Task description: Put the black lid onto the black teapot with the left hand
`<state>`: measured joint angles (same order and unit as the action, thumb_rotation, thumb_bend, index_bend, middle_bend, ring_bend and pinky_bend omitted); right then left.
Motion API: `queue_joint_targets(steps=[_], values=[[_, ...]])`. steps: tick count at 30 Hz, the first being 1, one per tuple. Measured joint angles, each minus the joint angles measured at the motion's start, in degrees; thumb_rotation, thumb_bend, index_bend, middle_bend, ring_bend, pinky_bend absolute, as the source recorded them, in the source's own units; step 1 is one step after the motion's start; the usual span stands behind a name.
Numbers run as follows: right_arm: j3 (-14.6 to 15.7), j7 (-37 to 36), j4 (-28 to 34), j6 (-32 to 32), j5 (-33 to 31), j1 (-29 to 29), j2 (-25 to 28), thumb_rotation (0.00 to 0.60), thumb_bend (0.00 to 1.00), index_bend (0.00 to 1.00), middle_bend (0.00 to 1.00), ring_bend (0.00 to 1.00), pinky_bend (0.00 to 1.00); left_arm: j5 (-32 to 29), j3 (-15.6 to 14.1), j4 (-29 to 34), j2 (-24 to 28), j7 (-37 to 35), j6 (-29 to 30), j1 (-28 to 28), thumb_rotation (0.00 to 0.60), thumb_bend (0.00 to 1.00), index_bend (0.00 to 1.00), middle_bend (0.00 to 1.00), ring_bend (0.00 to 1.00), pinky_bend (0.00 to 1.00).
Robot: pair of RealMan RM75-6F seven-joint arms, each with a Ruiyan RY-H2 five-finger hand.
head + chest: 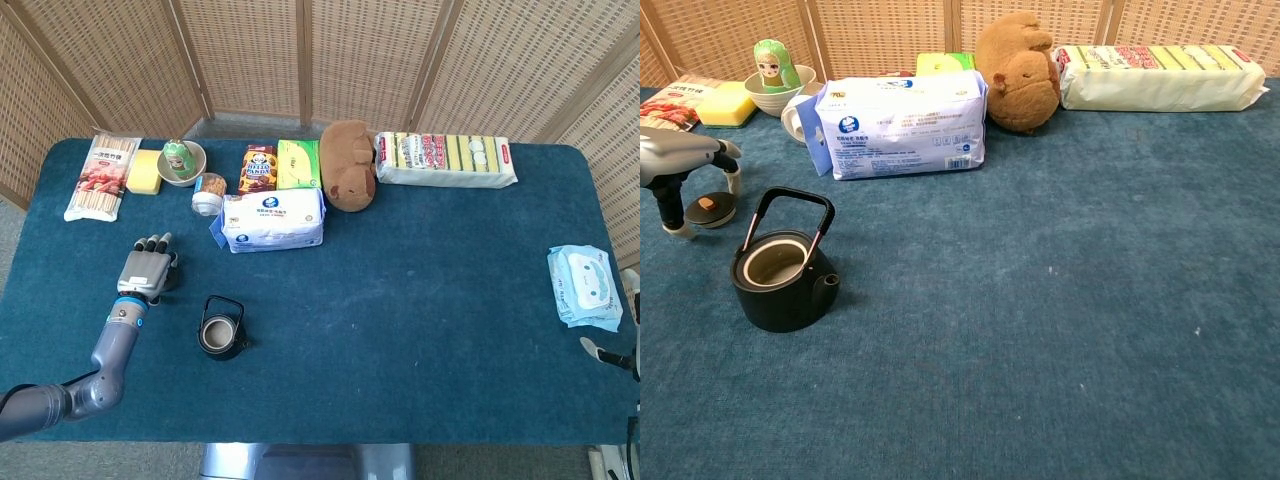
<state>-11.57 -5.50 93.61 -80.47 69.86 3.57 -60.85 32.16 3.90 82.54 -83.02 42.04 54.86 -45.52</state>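
The left robot hand (pixel 675 165) hovers over the black lid (pixel 708 209), fingers spread wide, holding nothing. Judging by this, the grasp is in hand; next comes closing on the lid's rim, then carrying it to the black teapot (pixel 782 272).
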Motion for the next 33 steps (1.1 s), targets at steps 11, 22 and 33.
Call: queue_joint_targets(steps=[11,22,33], values=[[0.0,-1.3,0.3,0.3,0.1,-0.1,0.5,0.600,0.00,0.04,0.00,0.00,0.00,-0.8,-0.2,0.5,-0.3,1.0,0.7,-0.4,0.600,0.30,0.37,0.00,0.00,0.07],[0.1,-1.7,0.6,0.4,0.2,-0.2,0.8,0.600,0.00,0.04,0.00,0.00,0.00,-0.3,-0.3,1.8,0.4,0.6,1.8,-0.1,0.600,0.30,0.37,0.00,0.00,0.07],[0.3,-1.8,0.8,0.7,0.5,-0.1,0.8,0.600,0.00,0.04,0.00,0.00,0.00,5.7,-0.6,8.2,4.9,-1.2,5.8,1.5,0.600,0.30,0.37,0.00,0.00,0.07]])
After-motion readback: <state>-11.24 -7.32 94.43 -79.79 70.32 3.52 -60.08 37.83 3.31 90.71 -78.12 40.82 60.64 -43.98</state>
